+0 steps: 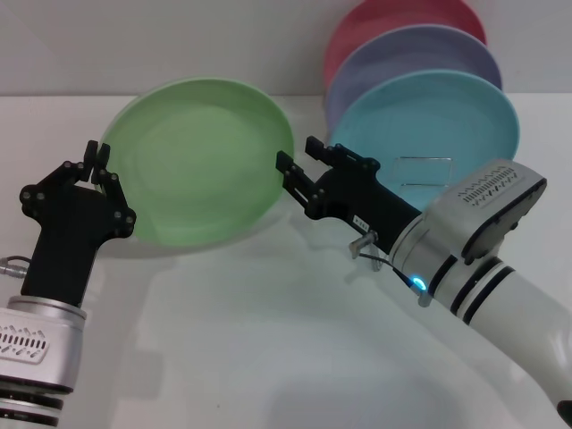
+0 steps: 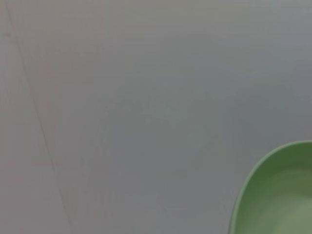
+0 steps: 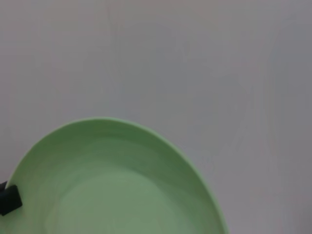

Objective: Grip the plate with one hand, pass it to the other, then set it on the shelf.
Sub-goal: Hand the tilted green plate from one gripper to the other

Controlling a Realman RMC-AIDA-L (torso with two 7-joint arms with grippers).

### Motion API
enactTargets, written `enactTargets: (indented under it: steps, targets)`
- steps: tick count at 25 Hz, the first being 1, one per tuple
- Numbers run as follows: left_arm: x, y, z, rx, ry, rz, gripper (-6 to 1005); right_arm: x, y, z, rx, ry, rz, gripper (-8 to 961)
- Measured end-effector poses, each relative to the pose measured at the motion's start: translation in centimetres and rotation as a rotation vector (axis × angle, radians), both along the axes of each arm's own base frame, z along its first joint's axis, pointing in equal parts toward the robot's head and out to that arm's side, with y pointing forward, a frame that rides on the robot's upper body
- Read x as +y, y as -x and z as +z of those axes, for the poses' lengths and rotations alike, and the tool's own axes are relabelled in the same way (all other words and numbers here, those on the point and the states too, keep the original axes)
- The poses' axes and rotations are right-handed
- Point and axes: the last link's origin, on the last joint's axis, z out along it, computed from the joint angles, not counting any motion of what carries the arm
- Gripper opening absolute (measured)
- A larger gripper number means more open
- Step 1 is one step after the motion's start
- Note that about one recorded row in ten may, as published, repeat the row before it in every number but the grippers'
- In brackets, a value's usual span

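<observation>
The light green plate point(image 1: 201, 159) hangs tilted above the white table point(image 1: 268, 340), between both arms. The left gripper point(image 1: 96, 161) has its fingers closed on the plate's left rim. The right gripper point(image 1: 295, 165) sits at the right rim, fingers apparently around it, though I cannot tell whether they clamp. Behind, the wire shelf point(image 1: 424, 172) holds a turquoise plate point(image 1: 429, 125), lavender plate point(image 1: 411, 54) and red plate point(image 1: 393, 18)
</observation>
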Motion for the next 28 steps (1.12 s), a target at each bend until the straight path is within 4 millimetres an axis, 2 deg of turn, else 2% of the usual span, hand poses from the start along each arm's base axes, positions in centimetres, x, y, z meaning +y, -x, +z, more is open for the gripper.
enactTargets:
  steps: [13, 19, 28]
  targets:
    - [0.0, 0.0, 0.02, 0.018, -0.006, 0.001, 34, 0.23, 0.22, -0.07, 0.0, 0.0, -0.005, 452]
    - [0.11, 0.06, 0.06, 0.018, -0.009, 0.007, 34, 0.37, 0.33, -0.17, -0.007, 0.005, -0.003, 361]
    - [0.3, 0.08, 0.09, 0.021, -0.012, 0.014, 34, 0.58, 0.55, -0.29, -0.016, 0.012, 0.0, 361]
